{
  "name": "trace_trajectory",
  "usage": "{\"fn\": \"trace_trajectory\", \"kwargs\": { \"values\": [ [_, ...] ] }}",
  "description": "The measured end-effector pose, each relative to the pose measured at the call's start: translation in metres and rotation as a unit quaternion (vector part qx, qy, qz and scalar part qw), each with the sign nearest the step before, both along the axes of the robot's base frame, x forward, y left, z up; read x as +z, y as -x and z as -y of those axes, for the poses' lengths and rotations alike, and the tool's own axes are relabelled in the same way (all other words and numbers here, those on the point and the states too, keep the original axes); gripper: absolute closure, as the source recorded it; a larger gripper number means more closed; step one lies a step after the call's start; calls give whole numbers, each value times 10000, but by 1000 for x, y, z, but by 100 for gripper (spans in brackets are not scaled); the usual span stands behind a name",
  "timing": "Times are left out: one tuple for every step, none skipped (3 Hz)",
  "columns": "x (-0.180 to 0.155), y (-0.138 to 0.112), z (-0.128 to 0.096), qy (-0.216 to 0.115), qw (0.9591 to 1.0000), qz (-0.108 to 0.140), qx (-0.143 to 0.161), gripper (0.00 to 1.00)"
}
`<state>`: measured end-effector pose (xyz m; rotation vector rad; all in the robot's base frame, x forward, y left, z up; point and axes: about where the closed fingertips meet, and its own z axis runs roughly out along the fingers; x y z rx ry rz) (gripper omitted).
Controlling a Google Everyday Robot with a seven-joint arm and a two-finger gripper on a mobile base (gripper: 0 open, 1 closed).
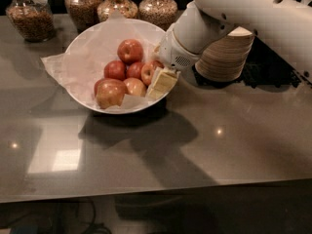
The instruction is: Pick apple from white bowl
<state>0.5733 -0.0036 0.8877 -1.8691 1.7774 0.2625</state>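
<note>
The arm [253, 18] is a thick, smooth white tube dotted with a few small dark holes. Its rounded white wrist [192, 38] carries a fine grille patch. The blocky, cream-yellow gripper [161, 84] sits just inside the bowl's right rim.

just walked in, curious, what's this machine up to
A white robot arm reaches its tool into the right side of the wide, shallow white paper-lined bowl, right beside a round red apple with yellow-orange patches. That apple sits in the bowl among the other apples, not yet lifted.
</note>
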Motion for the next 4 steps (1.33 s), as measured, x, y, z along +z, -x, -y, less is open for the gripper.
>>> {"fn": "trace_trajectory", "kwargs": {
  "values": [
    [-12,-2,-5,22,9999,-120,27,32],
    [-12,-2,-5,22,9999,-120,27,51],
    [-12,-2,-5,22,9999,-120,28,74],
    [-12,-2,-5,21,9999,-120,29,97]
  ]
}}
